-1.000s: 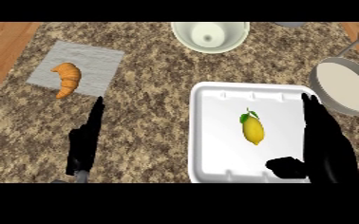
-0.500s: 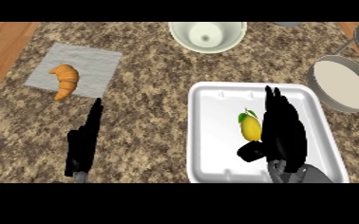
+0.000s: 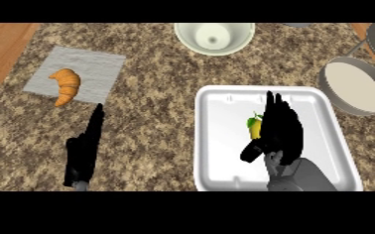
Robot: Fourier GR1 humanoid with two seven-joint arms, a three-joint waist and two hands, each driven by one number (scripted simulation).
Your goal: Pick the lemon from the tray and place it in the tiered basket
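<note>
A yellow lemon (image 3: 254,127) with a green leaf lies in the white tray (image 3: 219,148) at the right of the counter. My right hand (image 3: 282,129) is over the tray, covering the lemon's right side, fingers stretched forward and thumb low at the left, just below the lemon. The fingers do not curl round the fruit. My left hand (image 3: 84,148) rests open on the counter at the lower left, fingers pointing away. At the far right edge, a round grey basket tier (image 3: 350,85) with a pale floor shows in part.
A croissant (image 3: 66,85) lies on a grey napkin (image 3: 99,67) at the far left. A white bowl (image 3: 214,37) stands at the back middle. Wooden floor shows beyond the counter's left edge.
My right hand has slid left from the tray's right side until it covers the lemon's right half. The left hand has stayed still.
</note>
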